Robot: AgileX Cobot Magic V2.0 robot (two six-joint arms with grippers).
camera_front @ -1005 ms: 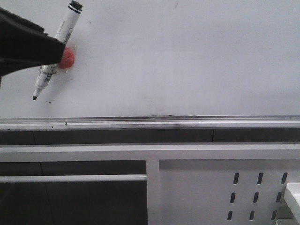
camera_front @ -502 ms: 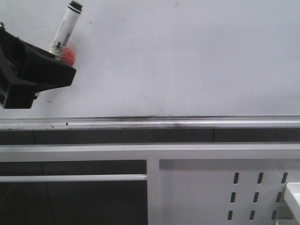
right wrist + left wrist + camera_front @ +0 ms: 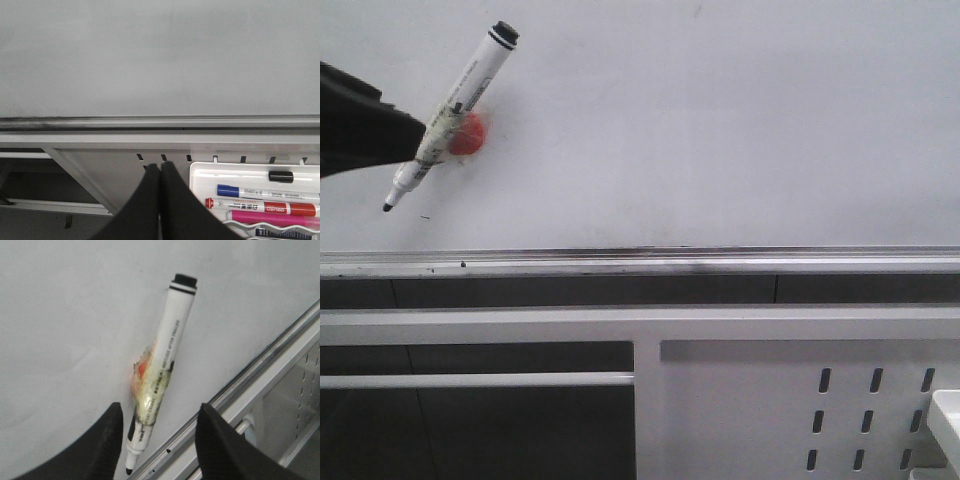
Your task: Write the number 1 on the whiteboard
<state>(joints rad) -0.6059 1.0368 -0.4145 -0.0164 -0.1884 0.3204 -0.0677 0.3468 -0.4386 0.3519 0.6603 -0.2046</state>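
Note:
The whiteboard [image 3: 720, 120] fills the upper front view, with a silver rail [image 3: 640, 262] along its bottom edge. No number 1 stroke shows on it, only a tiny dark speck [image 3: 423, 216]. A white marker pen [image 3: 450, 110] with a red ball [image 3: 468, 133] taped on lies tilted against the board, tip down-left. My left gripper [image 3: 415, 140] is at the far left beside the pen. In the left wrist view the left gripper [image 3: 160, 406] is open, its fingers wide apart on either side of the pen [image 3: 167, 345] without touching it. My right gripper [image 3: 160, 164] is shut and empty, below the rail.
A white metal panel with slotted holes [image 3: 770, 400] stands under the board at the right. A white tray [image 3: 240, 176] holding several markers hangs on it next to my right gripper; its corner shows in the front view [image 3: 945, 420]. Frame bars cross below the rail.
Half a second ago my left gripper sat lower, covering the pen's lower half; now it is higher and further left. The pen is more tilted, its cap end shifted right.

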